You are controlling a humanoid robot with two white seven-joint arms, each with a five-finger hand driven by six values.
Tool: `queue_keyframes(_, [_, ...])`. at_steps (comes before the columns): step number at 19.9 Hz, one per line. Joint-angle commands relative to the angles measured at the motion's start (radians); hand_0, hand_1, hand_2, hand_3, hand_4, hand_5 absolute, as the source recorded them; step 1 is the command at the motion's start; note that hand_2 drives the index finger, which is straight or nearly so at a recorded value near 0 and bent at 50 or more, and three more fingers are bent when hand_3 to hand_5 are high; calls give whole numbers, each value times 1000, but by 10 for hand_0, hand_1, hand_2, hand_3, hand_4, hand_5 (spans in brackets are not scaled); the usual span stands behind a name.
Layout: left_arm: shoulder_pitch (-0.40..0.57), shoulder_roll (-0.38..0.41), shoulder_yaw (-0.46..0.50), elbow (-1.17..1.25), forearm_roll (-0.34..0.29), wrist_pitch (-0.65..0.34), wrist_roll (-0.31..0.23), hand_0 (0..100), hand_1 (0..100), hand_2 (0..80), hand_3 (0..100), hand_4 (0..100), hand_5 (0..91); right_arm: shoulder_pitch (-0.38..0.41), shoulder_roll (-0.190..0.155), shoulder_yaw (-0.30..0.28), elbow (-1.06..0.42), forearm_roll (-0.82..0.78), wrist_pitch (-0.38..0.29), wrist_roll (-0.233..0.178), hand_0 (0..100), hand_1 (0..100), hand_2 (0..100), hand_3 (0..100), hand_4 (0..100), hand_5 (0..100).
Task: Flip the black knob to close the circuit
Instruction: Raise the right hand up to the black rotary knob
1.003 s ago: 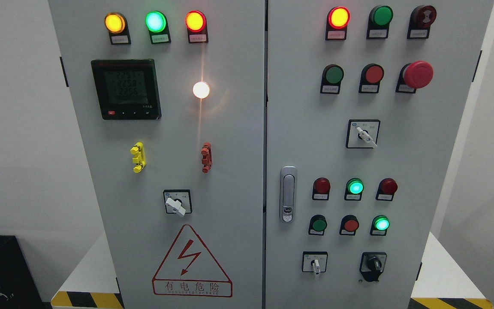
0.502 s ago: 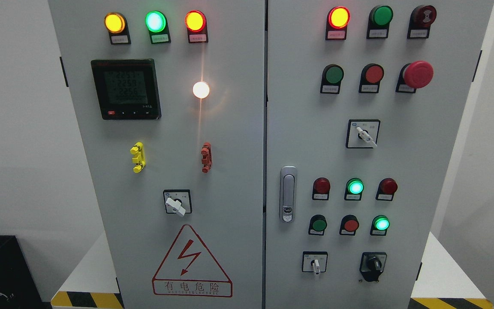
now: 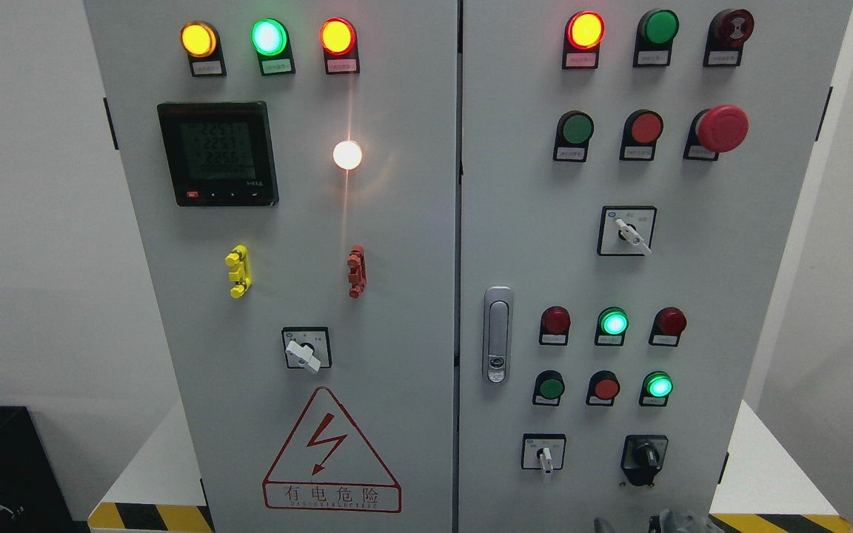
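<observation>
Only the tips of a hand (image 3: 656, 522) showed at the bottom edge, right of the middle; whether it was clenched or released could not be told, nor whose arm carried it. Directly above it, near, sat the black knob (image 3: 645, 455) at the lower right of the cabinet's right door (image 3: 693, 281), its lever pointing down-left.

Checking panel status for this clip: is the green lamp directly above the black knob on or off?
On. The green lamp above the black knob glows bright, unlike the dull green button in its row.
</observation>
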Motion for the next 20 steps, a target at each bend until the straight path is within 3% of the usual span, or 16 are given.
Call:
queue_keyframes(1, [22,1,0,-23,0,-1,0,120,556,0,0,0,0,-24,-6,-48,16,24,2,11,0,0,881,1000,889,921])
queue_keyframes(5, [22,1,0,-23,0,-1,0,120,556,0,0,0,0,-36,-6,-56,13,22,25,40,0,0,881,1000,887,921])
queue_keyframes(20, [22,1,0,-23,0,-1,0,120,556,0,0,0,0,-81,-21,-88,13,25,27,63,0,0,879,1000,885,921])
